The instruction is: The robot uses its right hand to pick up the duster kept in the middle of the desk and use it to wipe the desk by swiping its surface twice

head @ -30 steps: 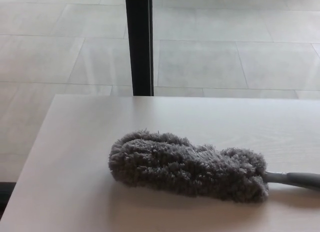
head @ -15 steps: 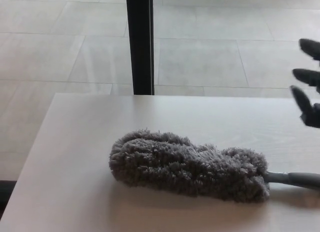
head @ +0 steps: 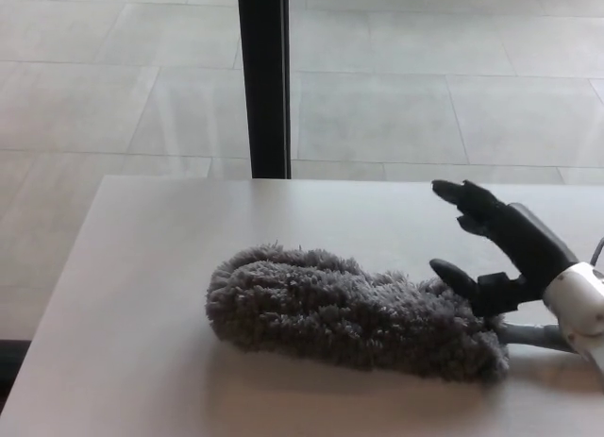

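Low on the table [head: 142, 267] lies the duster [head: 349, 310], a shaggy grey mop head stretched from left of centre toward the right, with its thin grey handle [head: 533, 336] running off to the right along the surface. Its fluffy head rests flat on the pale wood-grain top, nearer the front edge than the far one. Just above the handle end of the head is the right hand [head: 500, 243], black, reaching in from the right edge on a white wrist. Its fingers [head: 462, 196] are spread apart and extended up and to the left, while the thumb [head: 453, 275] points left lower down, close over the fluff where head meets handle; whether it touches the fibres cannot be told. The hand holds nothing. Beyond the table's far edge, a black vertical post [head: 262, 78] stands upright, slightly left of centre, and a floor [head: 396, 107] of large pale grey tiles fills the rest of the view.
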You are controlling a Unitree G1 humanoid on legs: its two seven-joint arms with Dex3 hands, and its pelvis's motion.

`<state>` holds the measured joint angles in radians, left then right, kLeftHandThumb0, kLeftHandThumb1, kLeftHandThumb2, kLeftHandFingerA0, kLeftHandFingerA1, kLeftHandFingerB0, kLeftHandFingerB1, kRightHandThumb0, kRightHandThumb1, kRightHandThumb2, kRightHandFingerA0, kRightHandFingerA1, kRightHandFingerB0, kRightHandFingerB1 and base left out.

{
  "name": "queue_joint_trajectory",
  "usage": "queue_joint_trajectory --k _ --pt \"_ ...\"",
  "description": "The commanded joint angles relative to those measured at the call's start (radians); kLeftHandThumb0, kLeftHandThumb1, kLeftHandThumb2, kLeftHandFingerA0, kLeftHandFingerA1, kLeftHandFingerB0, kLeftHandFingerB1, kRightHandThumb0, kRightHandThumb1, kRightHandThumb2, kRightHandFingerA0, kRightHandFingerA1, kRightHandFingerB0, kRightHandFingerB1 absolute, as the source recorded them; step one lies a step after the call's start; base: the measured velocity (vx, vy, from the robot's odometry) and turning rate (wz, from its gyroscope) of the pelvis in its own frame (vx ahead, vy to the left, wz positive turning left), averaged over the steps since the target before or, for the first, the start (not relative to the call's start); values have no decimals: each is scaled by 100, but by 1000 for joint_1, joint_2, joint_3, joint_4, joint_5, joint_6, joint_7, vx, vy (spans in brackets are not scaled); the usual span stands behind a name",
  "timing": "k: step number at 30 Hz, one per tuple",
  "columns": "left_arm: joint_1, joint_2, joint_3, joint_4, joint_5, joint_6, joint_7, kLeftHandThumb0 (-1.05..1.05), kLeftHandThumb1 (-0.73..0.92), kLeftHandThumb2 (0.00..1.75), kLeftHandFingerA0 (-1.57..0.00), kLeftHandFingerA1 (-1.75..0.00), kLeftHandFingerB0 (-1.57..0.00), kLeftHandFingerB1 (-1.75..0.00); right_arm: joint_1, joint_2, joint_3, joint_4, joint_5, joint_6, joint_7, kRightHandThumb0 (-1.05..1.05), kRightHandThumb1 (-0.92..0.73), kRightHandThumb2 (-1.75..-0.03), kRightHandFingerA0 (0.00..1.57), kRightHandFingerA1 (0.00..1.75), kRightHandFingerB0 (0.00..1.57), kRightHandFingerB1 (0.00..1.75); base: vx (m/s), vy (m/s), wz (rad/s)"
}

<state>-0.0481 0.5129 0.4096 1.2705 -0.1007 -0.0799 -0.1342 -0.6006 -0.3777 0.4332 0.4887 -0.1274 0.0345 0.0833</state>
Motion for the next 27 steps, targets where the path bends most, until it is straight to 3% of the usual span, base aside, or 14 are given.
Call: queue_joint_trajectory --k 1,3,6,9,12,18,20,21,22,23,24,25,26,27 --pt "-4 33 -14 18 5 -11 -17 -56 63 59 -70 -59 -59 -47 -83 -31 254 136 -378 44 27 -99 -66 -113 5 22 8 8 0 0 0" --pt "-2 35 -28 17 19 -22 -17 -57 64 59 -68 -59 -59 -48 -85 -29 293 140 -407 43 20 -105 -71 -114 5 19 9 2 0 0 0" --pt "-11 34 -20 18 8 -8 -19 -58 64 59 -70 -59 -58 -46 -73 1 339 166 -429 38 -8 -93 -62 -104 2 24 12 17 0 0 0" --pt "-4 31 -38 20 24 -25 -18 -58 64 59 -70 -59 -59 -46 -64 11 387 213 -455 18 -45 -93 -61 -104 2 23 12 18 0 0 0" --pt "1 31 -45 23 27 -29 -12 -58 64 59 -72 -58 -59 -45 -43 41 449 295 -479 31 -65 -95 -60 -101 0 22 4 19 0 0 0" --pt "16 45 -53 6 22 -32 -35 -58 66 59 -72 -63 -58 -47 -22 33 512 290 -521 10 -106 -102 -66 -105 0 22 0 10 0 0 0" --pt "7 47 -68 20 37 -26 -21 -56 66 60 -72 -62 -62 -45 -1 25 515 286 -533 -14 -180 -89 -58 -100 1 36 0 20 0 0 0" --pt "9 47 -67 20 35 -32 -27 -56 66 60 -71 -62 -62 -45 15 21 521 298 -556 -35 -268 -80 -52 -90 8 56 2 27 0 0 0" --pt "9 47 -68 20 32 -34 -31 -56 66 60 -71 -62 -62 -45 21 20 525 304 -566 -44 -307 -80 -52 -90 8 56 2 27 0 0 0" --pt "6 47 -72 22 34 -28 -23 -57 64 59 -76 -66 -63 -46 33 19 539 321 -597 -45 -398 -67 -65 -61 27 62 3 31 0 0 0" --pt "4 47 -73 23 35 -25 -20 -57 64 59 -76 -66 -63 -46 38 19 546 328 -611 -46 -436 -67 -65 -61 27 62 3 31 0 0 0" --pt "3 49 -78 23 38 -25 -19 -57 64 59 -75 -66 -64 -46 45 19 544 338 -616 -55 -487 -56 -55 -84 54 101 8 50 0 0 0" --pt "5 50 -83 24 43 -27 -20 -57 65 59 -76 -66 -63 -45 62 16 544 356 -630 -71 -586 -43 -69 -61 54 122 15 48 0 0 0" --pt "6 51 -84 25 42 -30 -25 -57 65 59 -76 -66 -63 -45 66 16 548 369 -641 -77 -632 -43 -69 -61 54 122 15 48 0 0 0"
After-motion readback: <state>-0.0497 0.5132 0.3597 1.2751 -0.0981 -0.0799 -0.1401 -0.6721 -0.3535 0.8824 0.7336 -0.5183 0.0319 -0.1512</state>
